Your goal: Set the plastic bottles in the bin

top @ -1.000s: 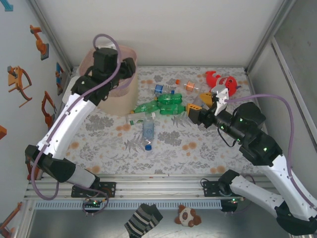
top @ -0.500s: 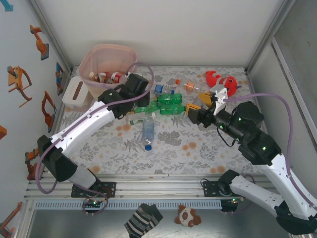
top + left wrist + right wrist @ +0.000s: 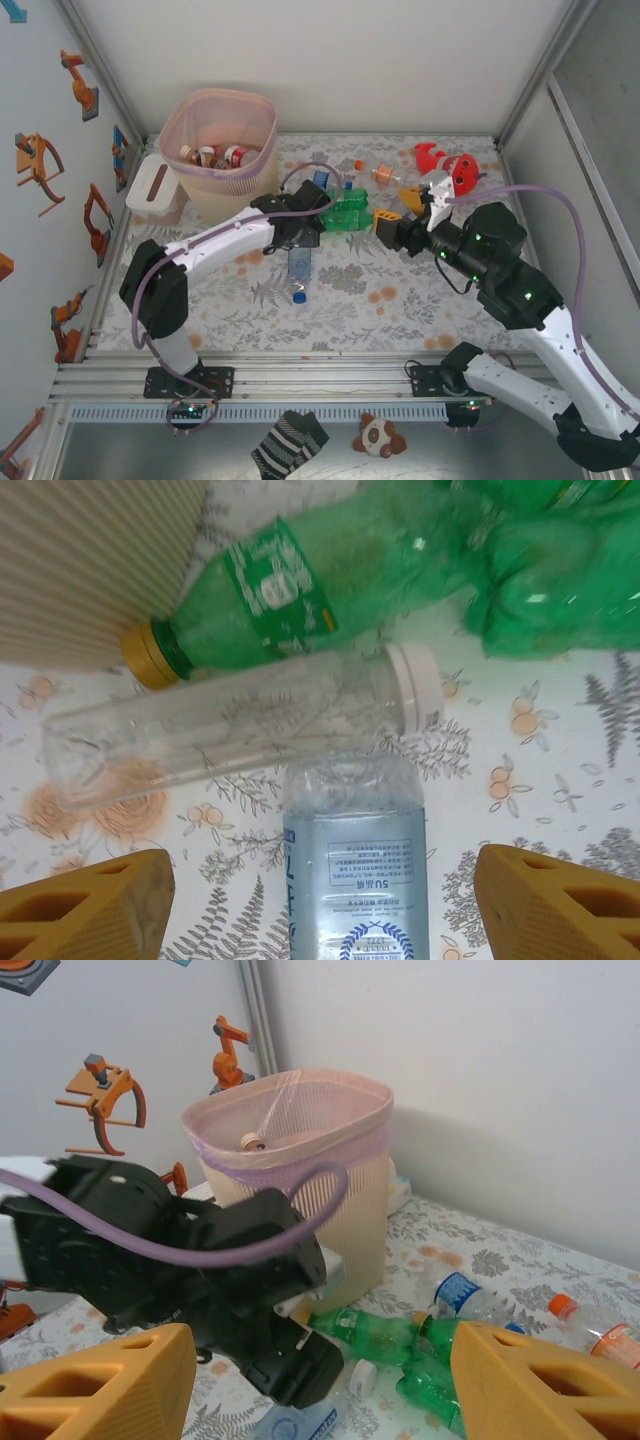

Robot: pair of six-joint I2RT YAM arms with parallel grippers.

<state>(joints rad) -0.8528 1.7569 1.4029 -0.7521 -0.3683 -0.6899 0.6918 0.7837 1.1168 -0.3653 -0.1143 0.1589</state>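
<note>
The bin, pale pink over beige, stands at the back left with several bottles inside. More plastic bottles lie mid-table: green ones, a clear white-capped one, and a blue-labelled clear bottle. My left gripper hangs open just over that blue-labelled bottle, its yellow fingertips wide on either side and touching nothing. My right gripper is open and empty, right of the green bottles, facing the bin.
A white slotted box sits left of the bin. A red plush toy lies back right, with a blue-labelled bottle and an orange-capped bottle near it. White walls close in the table.
My left arm has swung from above the bin down to the bottles mid-table, and its fingers have spread wider. The right arm has barely shifted.
</note>
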